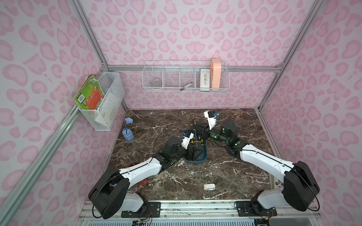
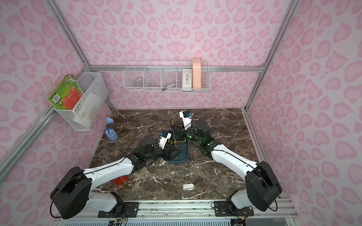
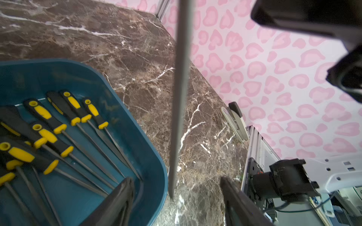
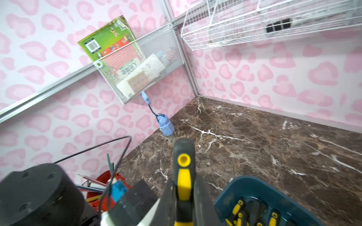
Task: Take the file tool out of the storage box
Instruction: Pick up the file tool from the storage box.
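Beside the left wall of the marble worktop (image 1: pixel 225 172) stands a blue holder (image 1: pixel 127 135); a red cup (image 2: pixel 119 180) sits under the left arm and a small white device (image 1: pixel 209 186) lies near the front. Left pincer (image 3: pixel 176 179) hangs released over the teal storage box (image 3: pixel 148 148), where other yellow-and-black files (image 3: pixel 58 127) crowd the floor. Right pincer (image 4: pixel 185 195) is clenched on the file tool (image 4: pixel 184 172) by its black, yellow-inlaid handle; the slim grey shaft hangs upright in the air, just beside the box's rim
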Motion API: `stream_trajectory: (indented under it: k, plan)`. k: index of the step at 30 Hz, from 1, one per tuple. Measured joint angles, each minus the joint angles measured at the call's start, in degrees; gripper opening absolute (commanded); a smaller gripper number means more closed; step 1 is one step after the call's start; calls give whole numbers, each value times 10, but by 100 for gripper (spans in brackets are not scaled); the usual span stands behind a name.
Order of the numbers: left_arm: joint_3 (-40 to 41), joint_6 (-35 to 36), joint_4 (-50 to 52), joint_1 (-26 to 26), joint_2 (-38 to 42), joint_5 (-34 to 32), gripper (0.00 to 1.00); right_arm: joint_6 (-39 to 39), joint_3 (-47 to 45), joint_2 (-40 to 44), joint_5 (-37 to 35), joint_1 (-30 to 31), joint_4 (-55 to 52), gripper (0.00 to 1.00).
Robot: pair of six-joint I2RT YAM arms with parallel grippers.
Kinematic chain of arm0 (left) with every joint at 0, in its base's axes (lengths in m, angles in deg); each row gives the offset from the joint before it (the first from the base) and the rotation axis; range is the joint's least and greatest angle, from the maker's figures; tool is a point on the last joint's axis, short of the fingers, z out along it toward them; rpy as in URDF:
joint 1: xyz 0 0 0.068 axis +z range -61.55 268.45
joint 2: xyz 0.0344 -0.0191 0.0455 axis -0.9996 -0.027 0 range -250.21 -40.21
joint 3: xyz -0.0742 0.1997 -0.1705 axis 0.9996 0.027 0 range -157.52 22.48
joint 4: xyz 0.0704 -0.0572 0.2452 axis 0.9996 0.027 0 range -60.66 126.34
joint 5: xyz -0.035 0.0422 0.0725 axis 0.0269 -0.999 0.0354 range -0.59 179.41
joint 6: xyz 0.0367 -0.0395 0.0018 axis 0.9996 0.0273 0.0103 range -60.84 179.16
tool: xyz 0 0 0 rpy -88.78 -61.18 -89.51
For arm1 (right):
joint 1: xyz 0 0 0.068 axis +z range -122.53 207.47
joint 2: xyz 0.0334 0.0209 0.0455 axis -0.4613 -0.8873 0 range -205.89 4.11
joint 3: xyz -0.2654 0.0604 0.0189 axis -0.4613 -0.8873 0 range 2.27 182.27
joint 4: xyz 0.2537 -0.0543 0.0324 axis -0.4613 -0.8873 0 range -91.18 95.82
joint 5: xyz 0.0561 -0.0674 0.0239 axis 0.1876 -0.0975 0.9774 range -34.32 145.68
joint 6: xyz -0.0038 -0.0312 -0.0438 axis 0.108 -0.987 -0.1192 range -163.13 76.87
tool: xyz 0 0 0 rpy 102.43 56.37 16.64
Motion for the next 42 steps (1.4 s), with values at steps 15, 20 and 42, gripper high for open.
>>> stream_trajectory:
  k: [15, 20, 42]
  plan:
    - [9, -15, -43, -5, 6, -14, 43, 2, -24, 19, -42, 17, 0, 13]
    - [7, -8, -22, -5, 16, -21, 28, 2, -21, 4, -40, 17, 0, 13]
    - [-1, 5, 43, -6, 40, -30, 0, 17, -67, 24, -66, 18, 39, 45]
